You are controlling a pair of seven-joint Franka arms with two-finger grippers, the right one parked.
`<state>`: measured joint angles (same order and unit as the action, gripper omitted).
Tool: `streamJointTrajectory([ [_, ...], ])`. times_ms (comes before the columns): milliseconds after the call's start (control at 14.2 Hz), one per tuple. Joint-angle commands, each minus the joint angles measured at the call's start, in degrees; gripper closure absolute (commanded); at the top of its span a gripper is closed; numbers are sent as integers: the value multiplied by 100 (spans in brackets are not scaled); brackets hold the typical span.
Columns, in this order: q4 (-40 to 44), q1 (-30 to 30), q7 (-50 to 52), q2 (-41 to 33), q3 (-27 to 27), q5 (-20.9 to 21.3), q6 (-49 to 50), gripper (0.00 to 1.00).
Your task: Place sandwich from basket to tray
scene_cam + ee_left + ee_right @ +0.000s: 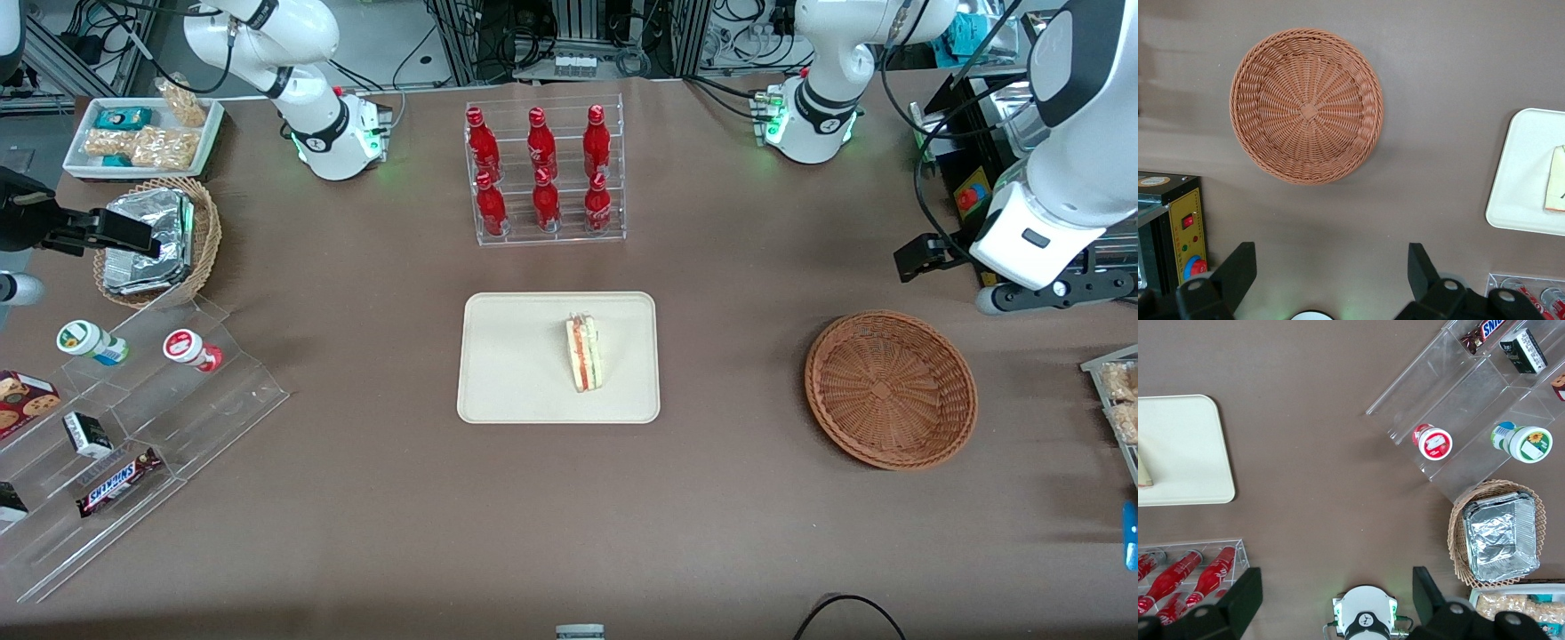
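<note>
Sandwich (584, 352): I see it lying on the tray, nothing touching it, so I judge the placing done.
Tray (507, 364): flat on the table, nearer the front camera than the bottle rack (544, 173).
Basket (890, 388): empty, well apart from the tray, toward the working arm's end.
Gripper (1328, 270): raised high above the table beside the basket, fingers spread wide, holding nothing.
</note>
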<state>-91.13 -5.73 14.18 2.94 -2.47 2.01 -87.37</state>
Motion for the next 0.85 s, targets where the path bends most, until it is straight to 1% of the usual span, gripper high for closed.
streamJointTrajectory([
  [0, 113, 1, 67, 58, 27, -60, 1, 0],
  [775, 104, -16, 58, 75, 27, 1, 18, 0],
])
